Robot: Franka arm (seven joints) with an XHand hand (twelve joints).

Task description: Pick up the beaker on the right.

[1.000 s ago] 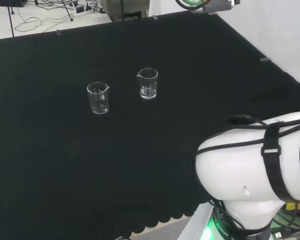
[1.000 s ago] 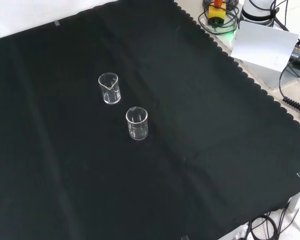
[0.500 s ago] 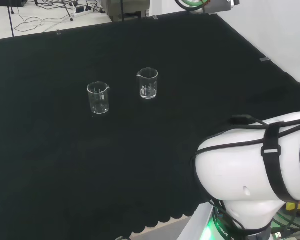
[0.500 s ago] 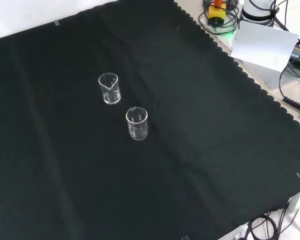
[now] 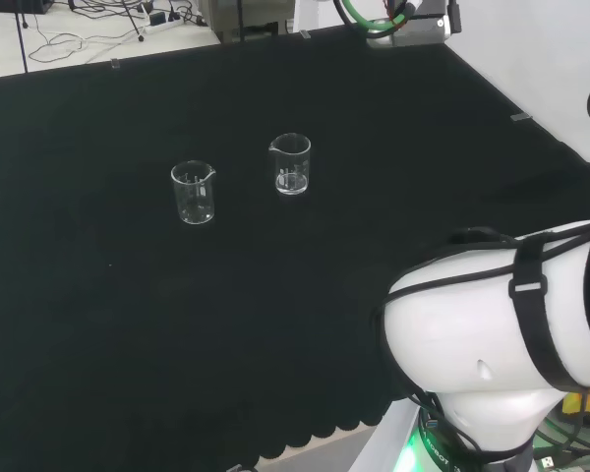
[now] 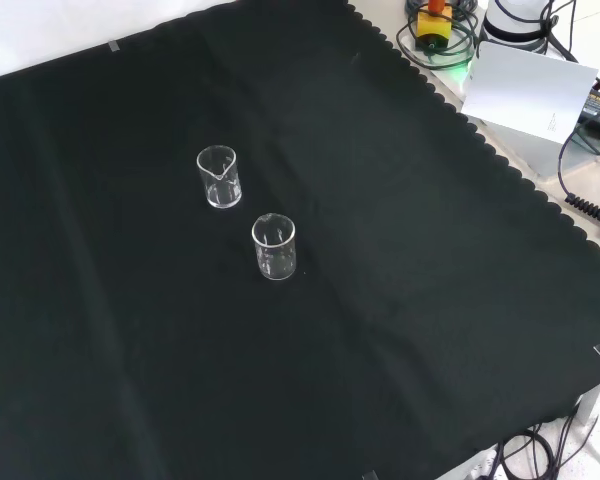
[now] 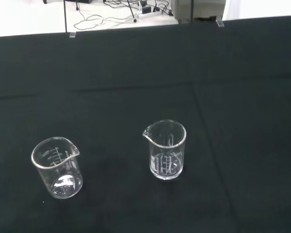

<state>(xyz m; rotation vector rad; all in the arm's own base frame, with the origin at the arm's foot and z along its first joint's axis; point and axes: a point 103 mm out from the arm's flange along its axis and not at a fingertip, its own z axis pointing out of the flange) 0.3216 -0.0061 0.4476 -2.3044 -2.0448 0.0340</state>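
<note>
You cannot tell how the hand stands, open or shut, or whether it has hold of anything. What you have of the arm is its big white link (image 5: 511, 334) at the lower right of the head view, wrapped with black straps, well apart from the glassware.

Out on the black cloth (image 5: 98, 324) two clear glass beakers stand upright, near each other but not touching, and nothing touches either of them.

The right beaker (image 5: 290, 164) in the head view sits a little farther back than its neighbour, with its spout turned to the view's left. In the front view that same beaker (image 6: 219, 177) is the higher one, and in the wrist view (image 7: 167, 150) its printed scale faces you.

The left beaker (image 5: 194, 193) in the head view stands slightly farther from the arm's base, spout toward the view's right. In the front view it (image 6: 274, 247) is the lower of the pair, and it shows in the wrist view (image 7: 57, 167) too.

Both sit toward the middle of the cloth, clear of its scalloped edge (image 6: 500, 160).
</note>
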